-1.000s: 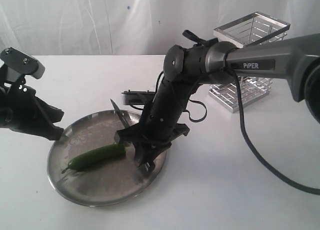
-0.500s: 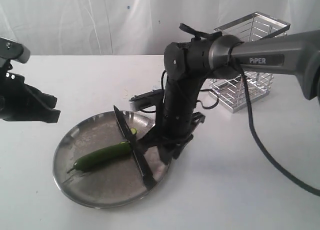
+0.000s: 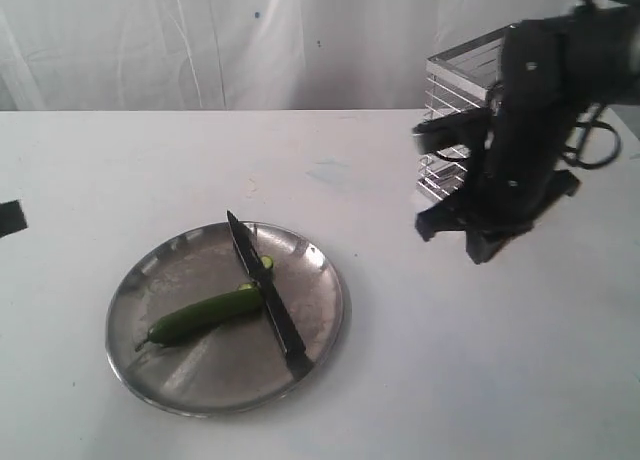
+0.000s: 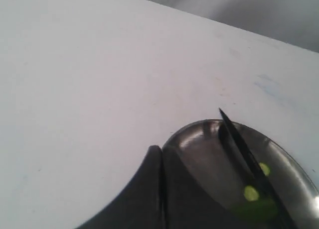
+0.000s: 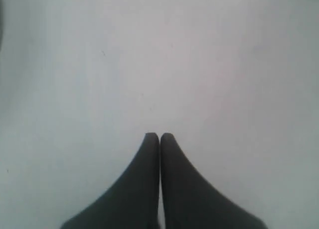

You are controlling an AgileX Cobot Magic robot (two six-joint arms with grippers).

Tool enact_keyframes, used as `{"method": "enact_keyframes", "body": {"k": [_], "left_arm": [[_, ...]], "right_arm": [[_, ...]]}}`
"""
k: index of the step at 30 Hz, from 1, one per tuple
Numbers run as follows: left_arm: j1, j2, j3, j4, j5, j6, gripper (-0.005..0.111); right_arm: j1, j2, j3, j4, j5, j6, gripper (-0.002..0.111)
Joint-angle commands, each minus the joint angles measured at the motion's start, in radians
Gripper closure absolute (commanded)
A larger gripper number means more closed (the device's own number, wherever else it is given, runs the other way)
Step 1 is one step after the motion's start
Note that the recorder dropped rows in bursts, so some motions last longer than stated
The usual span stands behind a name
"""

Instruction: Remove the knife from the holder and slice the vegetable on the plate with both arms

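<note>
Exterior, knife: the knife [image 3: 265, 290] lies loose across the plate [image 3: 170, 270], its blade over the cut end of the pepper [image 3: 200, 315]. A small slice [image 3: 266, 263] sits beside the blade.
Exterior, right arm: the right gripper [image 3: 482, 245] hangs well apart from the plate, in front of the wire holder [image 3: 455, 90], and is blurred here.
Left wrist, gripper: the left gripper [image 4: 160, 150] is pressed together and empty, just beside the plate's rim.
Right wrist, gripper: pressed together, pinching nothing, over the bare table [image 5: 199, 64].
Risk: most of the pepper looks uncut. A bump on the rim could slide the knife off, and regripping a flat handle may slip.
In the way: the holder is close behind the right arm, so a swing could knock it.
</note>
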Motion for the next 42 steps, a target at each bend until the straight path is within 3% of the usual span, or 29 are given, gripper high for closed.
{"method": "enact_keyframes", "body": {"k": [1,2,5,7,12,14,22,27,33,36,40,42], "left_arm": [[-0.004,-0.174,0.183,-0.199,-0.138,0.090,0.107],[-0.004,-0.232,0.222,-0.216,-0.139,0.191,0.107],[-0.004,-0.334,0.258,-0.256,-0.026,0.229,0.107],[-0.004,-0.339,0.258,-0.254,-0.017,0.229,0.107],[-0.004,-0.339,0.258,-0.253,-0.024,0.229,0.107],[-0.004,-0.339,0.258,-0.253,-0.024,0.229,0.107],[-0.004,-0.339,0.258,-0.253,-0.024,0.229,0.107],[-0.004,-0.339,0.258,-0.253,-0.031,0.229,0.107],[-0.004,-0.339,0.258,-0.253,-0.027,0.229,0.107],[-0.004,-0.339,0.258,-0.253,-0.027,0.229,0.107],[-0.004,-0.339,0.258,-0.253,-0.027,0.229,0.107],[-0.004,-0.339,0.258,-0.252,-0.029,0.229,0.107]], "right_arm": [[-0.154,-0.274,0.253,0.159,-0.202,-0.088,0.108],[-0.194,-0.404,0.355,0.160,-0.322,-0.070,0.108],[-0.202,-0.686,0.542,0.161,-0.541,-0.011,0.108],[-0.202,-0.774,0.577,0.159,-0.482,-0.009,0.108],[-0.202,-0.888,0.584,0.154,-0.432,-0.006,0.108],[-0.204,-0.911,0.584,0.069,-0.451,-0.004,0.108],[-0.243,-1.121,0.585,-0.166,-0.892,0.107,0.108],[-0.344,-1.253,0.671,-0.164,-0.891,0.107,0.108],[-0.411,-1.345,0.909,-0.164,-0.894,0.252,0.108],[-0.469,-1.520,1.068,-0.164,-0.906,0.258,0.108],[-0.511,-1.805,1.201,-0.159,-0.746,0.258,0.108],[-0.511,-1.805,1.206,-0.160,-0.645,0.232,0.108]]}}
